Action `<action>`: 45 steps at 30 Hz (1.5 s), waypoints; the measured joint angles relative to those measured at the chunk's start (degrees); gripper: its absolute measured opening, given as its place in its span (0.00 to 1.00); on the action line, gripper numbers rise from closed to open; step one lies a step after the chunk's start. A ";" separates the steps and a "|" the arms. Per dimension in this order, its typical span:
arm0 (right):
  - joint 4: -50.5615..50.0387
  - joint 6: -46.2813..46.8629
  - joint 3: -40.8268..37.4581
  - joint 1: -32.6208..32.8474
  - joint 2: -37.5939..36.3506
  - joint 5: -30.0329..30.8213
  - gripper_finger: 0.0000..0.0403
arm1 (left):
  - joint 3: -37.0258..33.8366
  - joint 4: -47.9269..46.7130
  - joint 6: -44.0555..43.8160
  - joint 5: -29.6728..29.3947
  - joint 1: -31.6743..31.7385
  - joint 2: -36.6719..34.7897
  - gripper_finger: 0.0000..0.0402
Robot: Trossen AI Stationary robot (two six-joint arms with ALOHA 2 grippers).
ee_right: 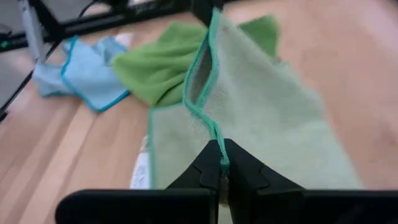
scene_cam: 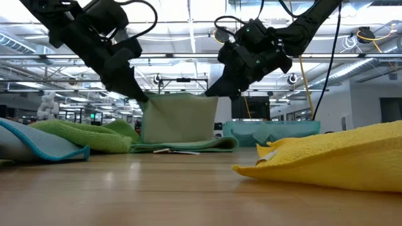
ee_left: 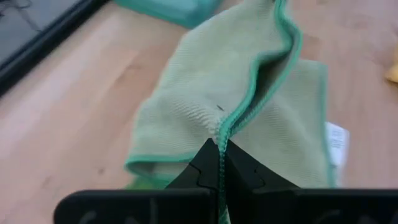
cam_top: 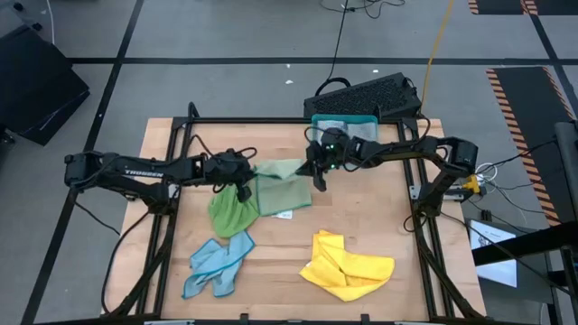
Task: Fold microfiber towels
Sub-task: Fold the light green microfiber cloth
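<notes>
Holding the pale towel (cam_top: 282,185) up by two corners, the left hand (cam_top: 244,190) and right hand (cam_top: 318,181) are each pinched shut on its teal-stitched hem, seen clamped between the fingers in both wrist views. The cloth hangs between them as a doubled sheet, its lower edge and white label resting on the desk (cam_top: 361,217).

The grips sit right at the hem, so a tug apart could pull a corner free and drop the fold. If one hand travels lower or faster than the other, the edges would likely land skewed. The bright green towel (cam_top: 231,212) lies just beside and partly under the left side, so the pale one may drag over it. The tray (cam_top: 343,122) is close behind the right hand, a bump risk. The blue towel (cam_top: 217,264) and yellow towel (cam_top: 348,264) lie well clear, nearer the front.
</notes>
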 joint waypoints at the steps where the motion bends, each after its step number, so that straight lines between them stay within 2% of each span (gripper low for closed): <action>1: -0.91 -0.04 0.00 0.55 0.04 0.08 0.01 | 0.00 0.34 -0.13 0.13 -0.74 0.21 0.02; 9: -5.95 -0.35 0.00 2.78 0.12 0.72 0.01 | 0.00 -1.06 -2.05 -0.08 -4.42 4.52 0.02; 13: -5.34 0.21 -1.69 4.16 0.74 2.01 0.01 | -0.02 -0.62 -3.22 -1.67 -5.60 6.82 0.02; 17: -0.80 2.10 -5.14 5.25 0.70 2.19 0.01 | 0.00 0.77 -3.30 -3.08 -6.71 7.35 0.02; 21: 8.08 5.69 -9.52 6.17 0.70 2.27 0.03 | 0.00 1.80 -3.13 -3.10 -7.77 7.31 0.02; 24: 12.77 9.79 -11.70 7.02 0.70 5.60 0.04 | 0.00 2.17 -3.63 -3.09 -8.54 7.31 0.02; 33: 13.40 8.94 -12.68 9.39 0.70 6.69 0.05 | 0.00 2.38 -7.53 -2.77 -10.98 7.39 0.02; 36: 13.92 8.62 -12.68 9.88 0.70 8.21 0.12 | 0.00 2.03 -8.22 -2.79 -11.77 7.44 0.02; 41: 13.59 7.99 -12.68 9.96 0.70 7.56 0.31 | 0.00 1.80 -8.63 -4.16 -11.69 7.44 0.03; 45: 12.23 7.96 -12.68 9.94 0.68 5.80 0.45 | 0.00 1.70 -8.04 -4.09 -11.68 7.44 0.10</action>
